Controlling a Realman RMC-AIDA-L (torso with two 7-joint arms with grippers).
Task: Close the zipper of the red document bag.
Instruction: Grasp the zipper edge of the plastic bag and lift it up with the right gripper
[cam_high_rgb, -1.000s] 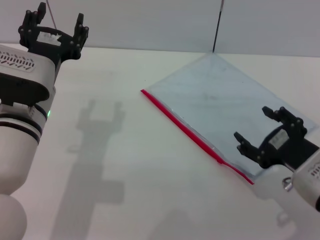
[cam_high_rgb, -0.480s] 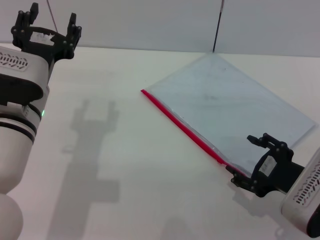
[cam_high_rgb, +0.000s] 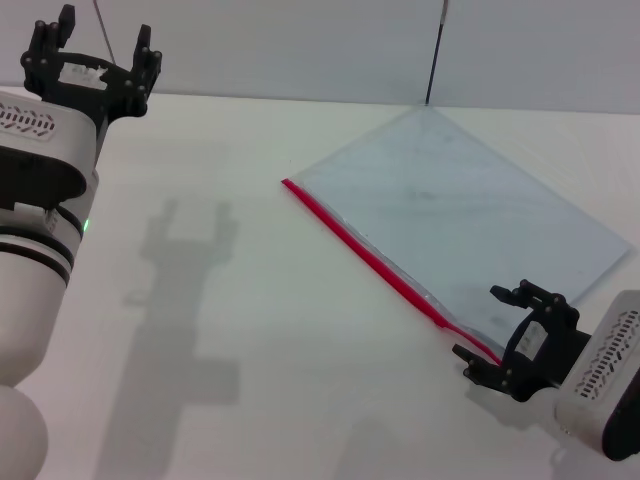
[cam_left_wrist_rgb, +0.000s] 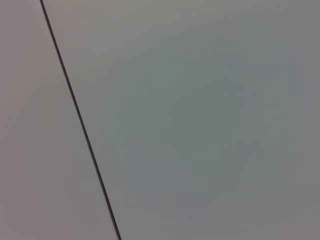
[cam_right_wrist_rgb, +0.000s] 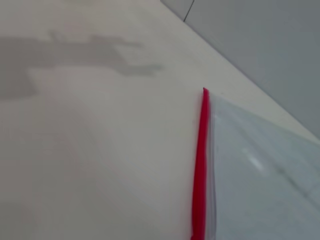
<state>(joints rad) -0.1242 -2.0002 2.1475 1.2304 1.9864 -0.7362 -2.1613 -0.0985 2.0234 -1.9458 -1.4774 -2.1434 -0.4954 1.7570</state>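
Observation:
The red document bag (cam_high_rgb: 460, 215), a flat pale blue-grey translucent pouch, lies on the white table at centre right. Its zipper (cam_high_rgb: 385, 268) is a thin red strip along the long edge facing me, also seen lengthwise in the right wrist view as the zipper (cam_right_wrist_rgb: 200, 165) beside the bag (cam_right_wrist_rgb: 260, 180). My right gripper (cam_high_rgb: 497, 335) is open and low at the near end of the zipper, its fingers spread either side of that corner. My left gripper (cam_high_rgb: 95, 55) is raised at the far left, open and empty.
The white table (cam_high_rgb: 250, 330) carries the left arm's shadow at left centre. A grey wall (cam_high_rgb: 300, 50) with a dark vertical seam stands behind the table. The left wrist view shows only that wall and seam.
My right gripper has come down and toward me from over the bag to the zipper's near end, and in the last half second it barely moved. The left arm shifted slightly left, then held.

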